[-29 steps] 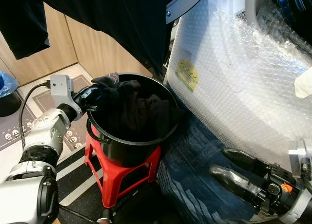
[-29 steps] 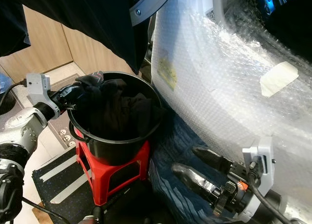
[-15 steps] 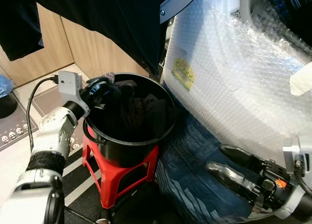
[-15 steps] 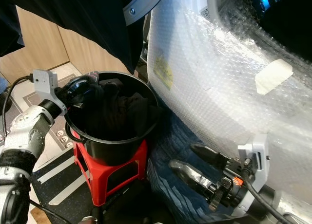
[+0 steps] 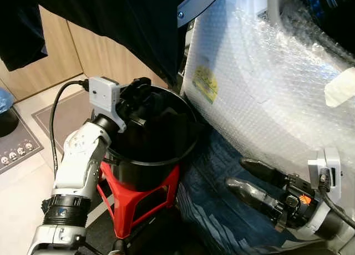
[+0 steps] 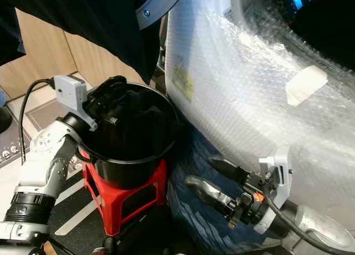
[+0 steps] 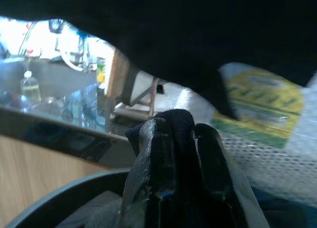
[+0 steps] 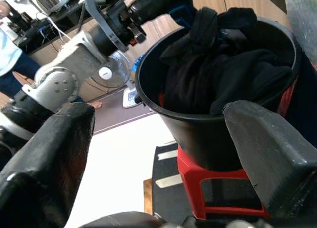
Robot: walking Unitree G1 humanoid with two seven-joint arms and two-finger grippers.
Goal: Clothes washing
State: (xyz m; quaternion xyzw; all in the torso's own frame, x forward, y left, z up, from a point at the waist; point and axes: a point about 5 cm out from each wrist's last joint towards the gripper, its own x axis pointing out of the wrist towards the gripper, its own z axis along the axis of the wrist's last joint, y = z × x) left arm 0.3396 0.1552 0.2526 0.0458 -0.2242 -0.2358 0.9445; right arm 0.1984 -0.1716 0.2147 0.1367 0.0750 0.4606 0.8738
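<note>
Here, in the left eye view, the left gripper (image 5: 138, 94) sits at the far rim of the black bucket (image 5: 150, 174), which stands on a red stool (image 5: 136, 202) just beside the washing machine (image 5: 266, 100) wrapped in bubble wrap. The step in hand looks like lifting a piece of dark clothing (image 5: 158, 119) out of the bucket; the next move would call for raising it clear of the rim and swinging it toward the machine's opening. A blue sheet hangs over the lower part of the machine.

In the right eye view, the right gripper (image 6: 213, 180) hangs low in front of that blue sheet, fingers apart and holding nothing.

From the left wrist view, the left gripper's fingers (image 7: 156, 158) are pressed together with a fold of black cloth (image 7: 173, 120) pinched between them, the bucket rim curving below.

The right wrist view looks between its spread fingers (image 8: 270, 143) at the bucket, which holds a heap of dark clothes (image 8: 218, 69) reaching up to its rim.
</note>
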